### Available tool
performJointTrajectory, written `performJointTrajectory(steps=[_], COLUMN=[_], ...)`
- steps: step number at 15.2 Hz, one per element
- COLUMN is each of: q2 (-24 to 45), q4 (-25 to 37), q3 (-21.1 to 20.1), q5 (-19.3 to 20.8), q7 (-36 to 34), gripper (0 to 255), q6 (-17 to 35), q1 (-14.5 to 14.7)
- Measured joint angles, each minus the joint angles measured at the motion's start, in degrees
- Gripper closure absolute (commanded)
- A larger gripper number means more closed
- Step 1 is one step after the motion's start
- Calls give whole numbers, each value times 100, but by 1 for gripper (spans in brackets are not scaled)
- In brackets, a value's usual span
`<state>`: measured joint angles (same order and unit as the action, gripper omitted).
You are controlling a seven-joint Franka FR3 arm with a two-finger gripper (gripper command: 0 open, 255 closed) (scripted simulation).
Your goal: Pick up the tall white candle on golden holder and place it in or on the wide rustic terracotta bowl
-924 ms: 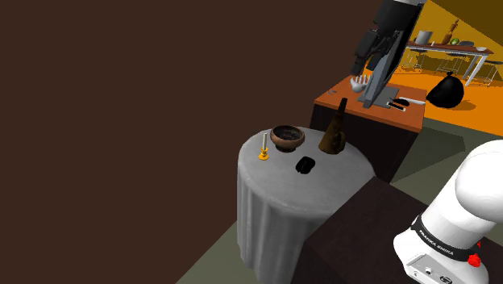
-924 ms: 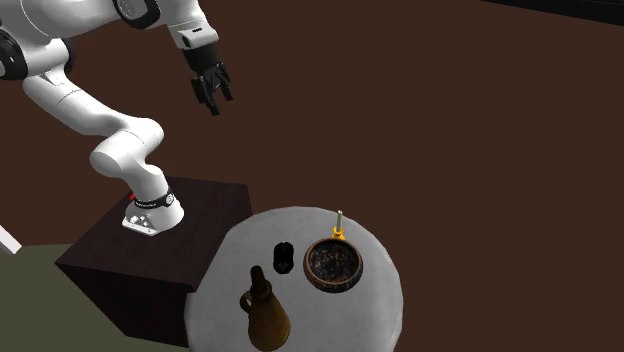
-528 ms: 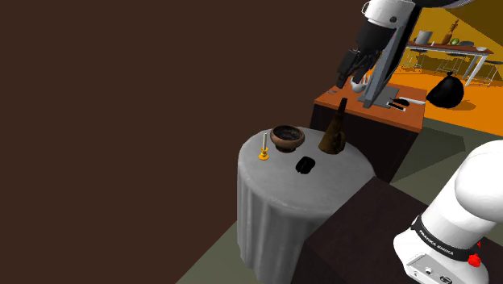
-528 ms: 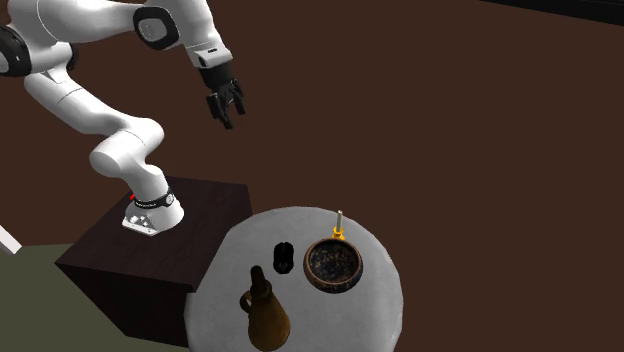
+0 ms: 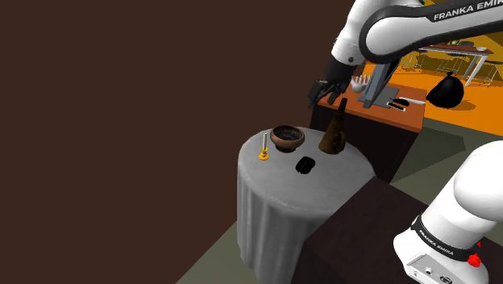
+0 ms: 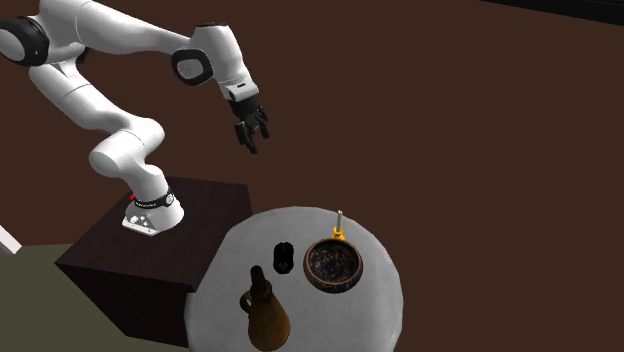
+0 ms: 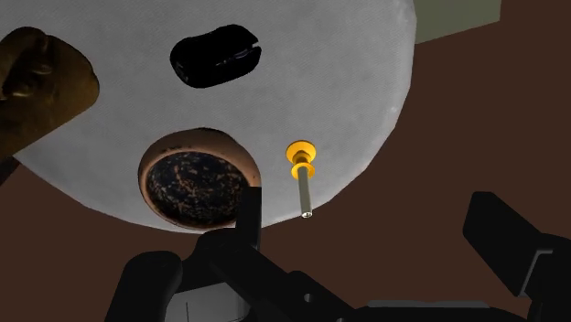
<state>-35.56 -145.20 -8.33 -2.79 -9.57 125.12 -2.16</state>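
Note:
A slim pale candle on a small golden holder (image 5: 263,149) stands upright near the edge of a round cloth-covered table (image 5: 274,198), just beside a wide brown bowl with a dark inside (image 5: 288,136). In the second exterior view the candle (image 6: 339,228) is right behind the bowl (image 6: 333,265). My black gripper (image 5: 317,95) hangs open in the air, well above the table and apart from both; it also appears here (image 6: 250,135). In the wrist view the gripper (image 7: 371,224) has its fingers wide apart, with the candle (image 7: 301,178) and the bowl (image 7: 196,181) far below.
A brown jug (image 5: 333,133) and a small black object (image 5: 305,165) share the table with the candle and bowl. A dark box with an orange top (image 5: 403,113) stands behind the table. The arm's dark stand (image 6: 150,260) adjoins the table.
The arm has swung out from above the stand toward the table. The gripper has moved lower and to the shoulder view's left, nearer the jug and bowl. It stays open.

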Motion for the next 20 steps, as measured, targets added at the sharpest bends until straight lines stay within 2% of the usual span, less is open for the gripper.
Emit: performJointTrajectory(steps=[7, 12, 14, 16, 18, 20], q2=[1360, 2500, 2999, 3530, 4049, 4574], q4=[-66, 195, 400, 554, 893, 1265], q3=[-475, -896, -1022, -1058, -1003, -826], q5=[353, 1108, 1620, 2308, 3024, 3709], q7=[-776, -1725, -2229, -2858, -3543, -4224], gripper=[0, 0, 0, 0, 0, 0], q6=[1630, 2598, 2896, 3242, 3368, 3463], q1=[-348, -762, -949, -1095, -1088, -947])
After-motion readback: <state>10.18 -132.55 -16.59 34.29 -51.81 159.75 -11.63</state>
